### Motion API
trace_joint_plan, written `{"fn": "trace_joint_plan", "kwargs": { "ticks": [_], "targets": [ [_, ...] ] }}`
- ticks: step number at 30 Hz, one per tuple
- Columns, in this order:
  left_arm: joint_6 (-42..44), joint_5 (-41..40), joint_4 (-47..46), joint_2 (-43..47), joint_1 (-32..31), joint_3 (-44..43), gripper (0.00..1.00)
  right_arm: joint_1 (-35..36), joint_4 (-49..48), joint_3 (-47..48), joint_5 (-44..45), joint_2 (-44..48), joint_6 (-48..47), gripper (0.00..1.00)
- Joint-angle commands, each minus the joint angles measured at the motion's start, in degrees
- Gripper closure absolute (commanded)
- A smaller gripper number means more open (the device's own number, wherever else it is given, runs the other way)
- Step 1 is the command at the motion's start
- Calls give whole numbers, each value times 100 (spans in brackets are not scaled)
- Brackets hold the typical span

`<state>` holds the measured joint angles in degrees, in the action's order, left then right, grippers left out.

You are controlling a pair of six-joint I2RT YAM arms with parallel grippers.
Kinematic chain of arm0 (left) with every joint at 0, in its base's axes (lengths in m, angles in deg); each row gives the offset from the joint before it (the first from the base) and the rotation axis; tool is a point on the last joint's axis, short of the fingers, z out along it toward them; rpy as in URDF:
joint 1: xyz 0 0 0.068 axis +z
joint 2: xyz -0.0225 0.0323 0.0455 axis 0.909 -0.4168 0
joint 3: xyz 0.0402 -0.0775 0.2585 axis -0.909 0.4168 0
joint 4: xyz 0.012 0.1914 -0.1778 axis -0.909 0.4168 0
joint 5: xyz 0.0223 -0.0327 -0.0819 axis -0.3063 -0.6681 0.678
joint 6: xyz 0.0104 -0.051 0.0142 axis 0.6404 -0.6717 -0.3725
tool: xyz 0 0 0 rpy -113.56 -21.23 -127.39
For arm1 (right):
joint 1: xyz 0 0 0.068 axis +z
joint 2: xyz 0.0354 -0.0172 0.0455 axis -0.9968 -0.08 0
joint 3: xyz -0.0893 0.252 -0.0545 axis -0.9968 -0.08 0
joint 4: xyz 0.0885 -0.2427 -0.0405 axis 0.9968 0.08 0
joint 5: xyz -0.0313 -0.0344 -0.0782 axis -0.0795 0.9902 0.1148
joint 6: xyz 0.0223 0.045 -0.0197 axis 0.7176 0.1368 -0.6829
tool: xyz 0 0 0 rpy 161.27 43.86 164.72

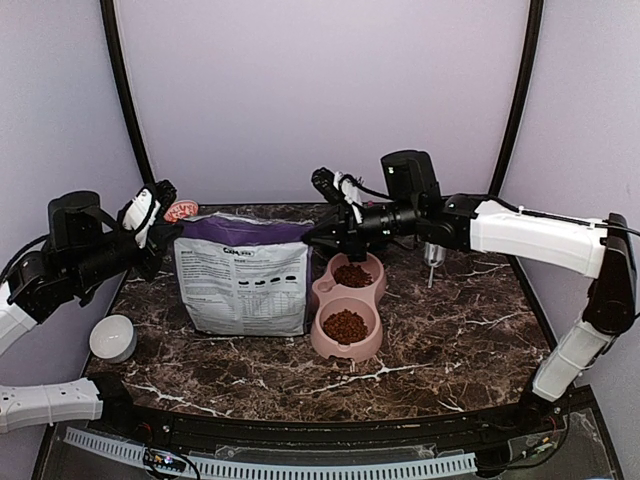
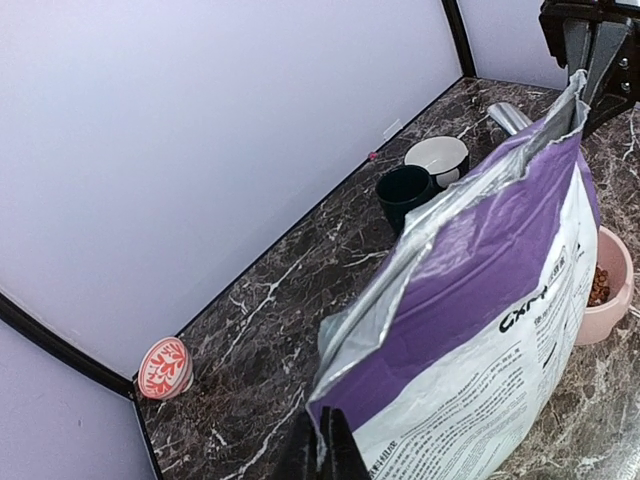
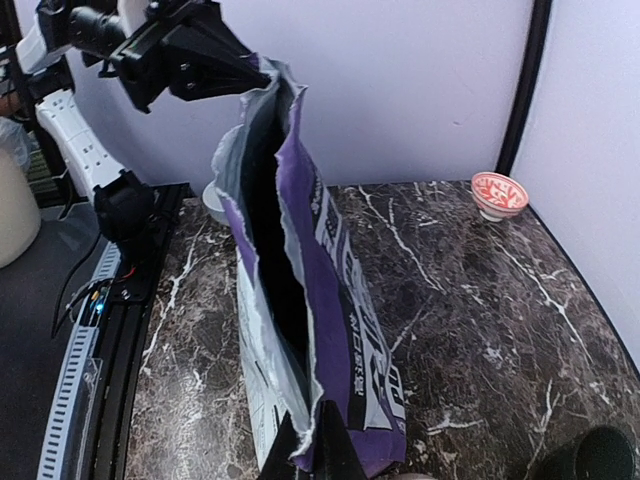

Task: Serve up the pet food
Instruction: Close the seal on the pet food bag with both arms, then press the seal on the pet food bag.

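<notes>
L claw [image 1: 172, 232] & R claw [image 1: 312, 238] each pinched shut on bag [image 1: 245, 285] top corners, arms angled inward

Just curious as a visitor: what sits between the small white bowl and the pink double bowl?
The purple-and-grey bag stands between the white bowl and the pink double bowl, seen in the top view.

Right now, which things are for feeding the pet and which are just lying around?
For the job: pet food, pink double bowl, purple bag, left gripper and right gripper, both pinching the bag's top edge.
Just lying about: white bowl, red patterned bowl, dark cup.
</notes>
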<state>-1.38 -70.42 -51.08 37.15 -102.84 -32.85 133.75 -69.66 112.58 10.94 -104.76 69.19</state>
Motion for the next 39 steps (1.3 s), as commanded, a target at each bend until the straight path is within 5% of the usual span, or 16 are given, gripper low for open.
{"fn": "trace_joint_plan", "kwargs": {
  "ticks": [1, 15, 23, 26, 32, 39],
  "targets": [
    [-1, -75, -1306, 81, 56, -127, 100, -98, -283, -13, 782, 521, 428, 100],
    [-194, 601, -1474, -481, 56, -227, 100, -793, 662, -513, 1246, 1495, 212, 100],
    [134, 186, -1246, -536, 56, -220, 100, -861, 423, -655, 278, 1427, 305, 100],
    [211, 590, -1008, -492, 56, -232, 100, -860, 187, -684, -242, 1284, 328, 99],
    [178, 1500, -741, -592, 56, -271, 95, -852, -202, -630, -1305, 944, 245, 55],
    [105, 1669, -902, -636, 56, -242, 92, -835, -123, -417, -1587, 446, 28, 42]
  ]
}}
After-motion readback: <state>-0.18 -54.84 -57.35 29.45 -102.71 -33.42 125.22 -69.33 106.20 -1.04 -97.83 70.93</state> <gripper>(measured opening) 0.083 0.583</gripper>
